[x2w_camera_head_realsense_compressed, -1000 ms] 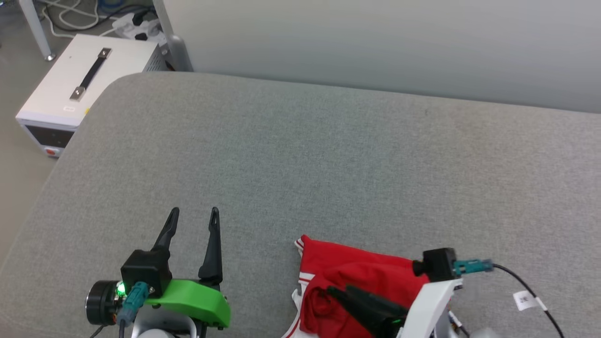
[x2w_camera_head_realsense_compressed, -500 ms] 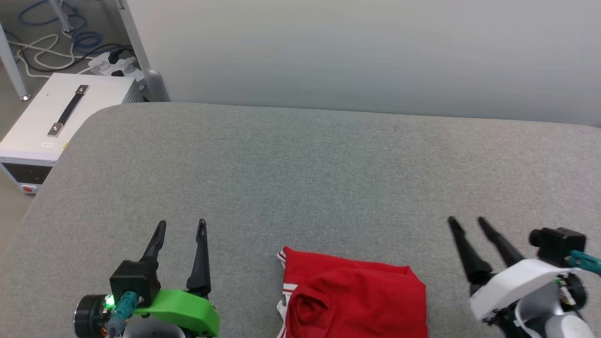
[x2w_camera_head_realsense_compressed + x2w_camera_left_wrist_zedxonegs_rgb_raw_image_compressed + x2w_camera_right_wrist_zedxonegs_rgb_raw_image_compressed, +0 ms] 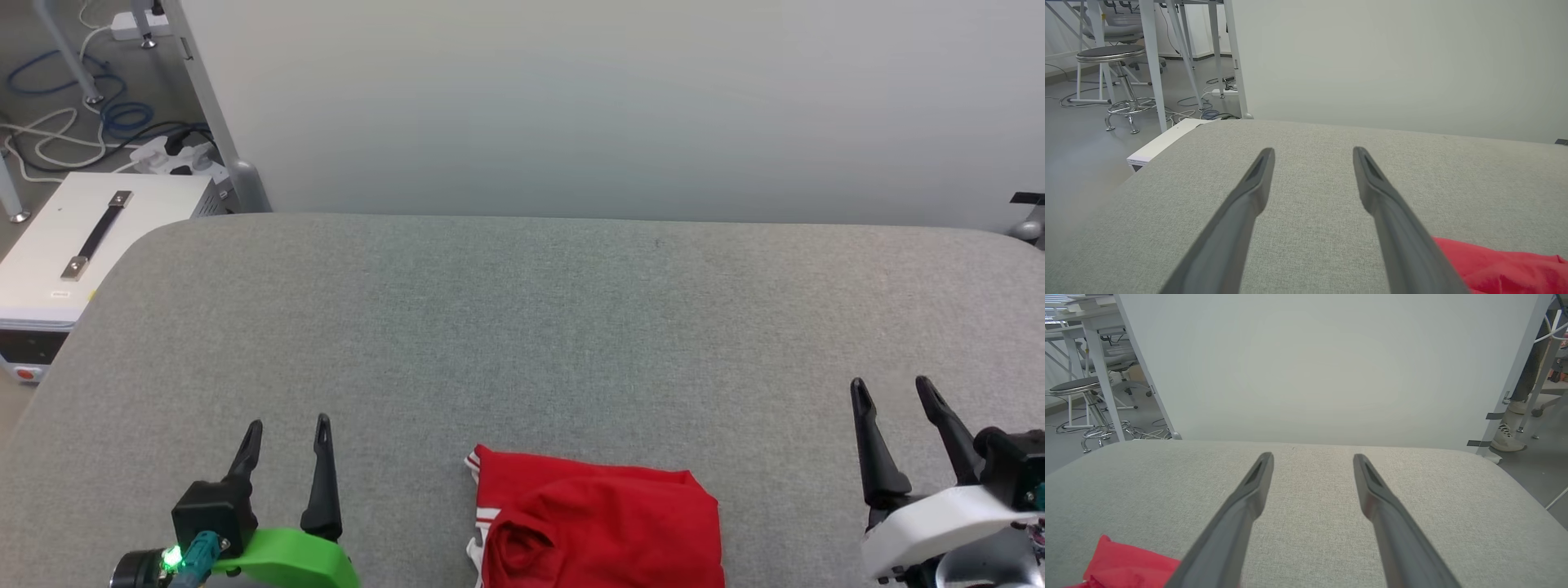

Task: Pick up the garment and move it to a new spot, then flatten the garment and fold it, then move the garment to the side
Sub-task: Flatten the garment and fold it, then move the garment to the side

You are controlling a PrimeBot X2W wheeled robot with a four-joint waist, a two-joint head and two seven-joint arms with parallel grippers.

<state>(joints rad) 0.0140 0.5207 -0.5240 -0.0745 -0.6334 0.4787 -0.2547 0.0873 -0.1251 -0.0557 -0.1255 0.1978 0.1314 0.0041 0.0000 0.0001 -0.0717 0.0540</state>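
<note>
The garment point(image 3: 600, 523), red with white striped trim, lies folded into a compact bundle on the grey table point(image 3: 531, 327) at the near edge, cut off by the bottom of the head view. To its left my left gripper point(image 3: 287, 426) hovers open and empty. My right gripper point(image 3: 890, 385) is open and empty well to its right. A red corner of the garment point(image 3: 1494, 265) peeks in at the lower right of the left wrist view, beside my left gripper point(image 3: 1312, 151). Another red corner of the garment point(image 3: 1126, 565) sits lower left of my right gripper point(image 3: 1312, 456).
A white box with a black handle point(image 3: 77, 245) stands on the floor off the table's left edge, with cables point(image 3: 82, 122) behind it. A pale partition wall point(image 3: 612, 106) runs along the table's far edge. Stools point(image 3: 1122, 81) and a person's shoes point(image 3: 1506, 437) are on the floor beyond.
My right gripper has let go of the garment, lifted off it and swung out to the right. The head camera has tilted up, shifting the whole picture down.
</note>
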